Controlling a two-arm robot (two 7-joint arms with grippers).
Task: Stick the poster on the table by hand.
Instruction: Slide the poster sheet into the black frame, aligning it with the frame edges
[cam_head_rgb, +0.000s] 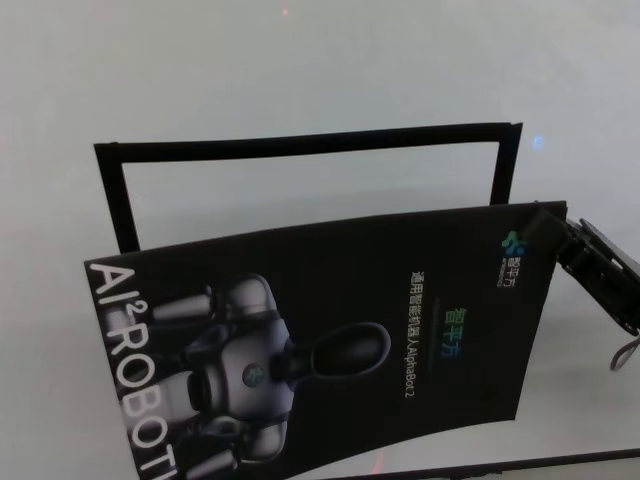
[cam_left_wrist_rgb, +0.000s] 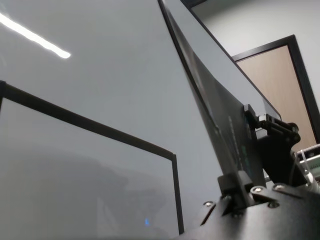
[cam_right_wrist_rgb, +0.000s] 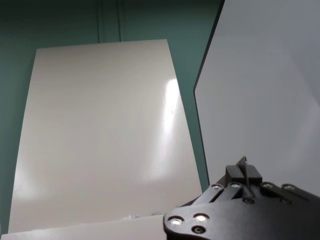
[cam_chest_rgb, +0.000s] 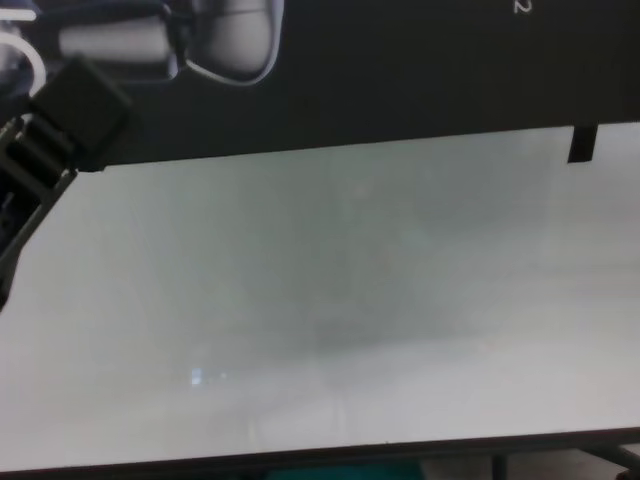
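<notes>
The poster (cam_head_rgb: 330, 340), a glossy black sheet with a grey-white robot picture and white lettering, hangs bowed above the white table (cam_head_rgb: 300, 70). My right gripper (cam_head_rgb: 553, 235) is shut on the poster's far right corner. My left gripper (cam_chest_rgb: 75, 130) is shut on its near left corner; in the head view this gripper is out of frame. The left wrist view shows the poster (cam_left_wrist_rgb: 220, 100) almost edge-on, rising from the clamped fingers.
Narrow black strips (cam_head_rgb: 300, 145) form a rectangular frame on the tabletop, partly under the poster. One strip end (cam_chest_rgb: 583, 143) shows in the chest view. The table's dark near edge (cam_chest_rgb: 320, 455) runs close to my body.
</notes>
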